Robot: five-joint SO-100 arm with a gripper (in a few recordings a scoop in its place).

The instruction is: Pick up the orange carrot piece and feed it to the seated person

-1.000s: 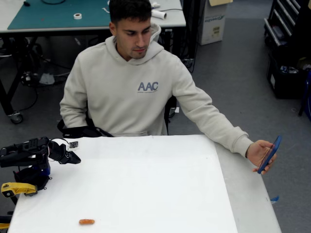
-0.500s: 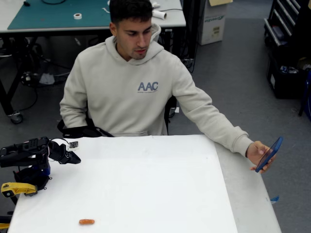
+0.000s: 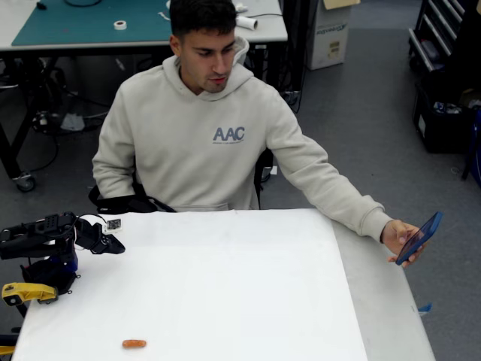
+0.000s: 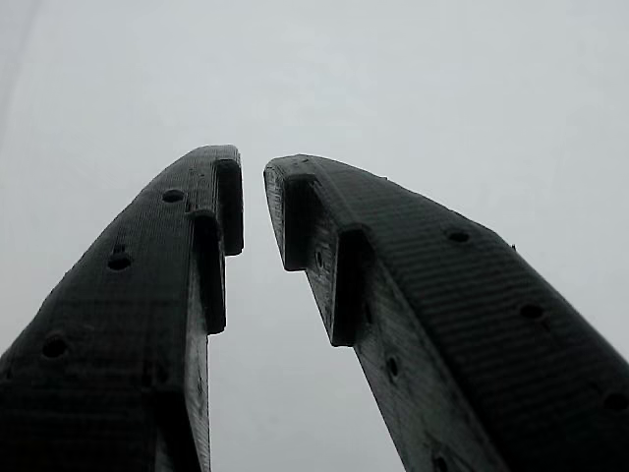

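The orange carrot piece (image 3: pixel 134 344) lies on the white table top (image 3: pixel 248 301) near its front left edge. My black gripper (image 3: pixel 114 244) rests folded at the table's far left, well behind the carrot and pointing right. In the wrist view its two dark fingertips (image 4: pixel 228 192) almost meet over plain white surface, with nothing between them (image 4: pixel 253 202). The seated person (image 3: pixel 203 143) in a beige hoodie sits behind the table's far edge, looking down to the right.
The person's hand holds a blue phone (image 3: pixel 418 238) off the table's right side. A yellow clamp handle (image 3: pixel 26 292) sits by the arm's base at the left edge. A second table (image 3: pixel 90 22) stands behind the person.
The person's hand has tilted the blue phone and shifted it slightly right. The arm and the carrot piece have not moved.
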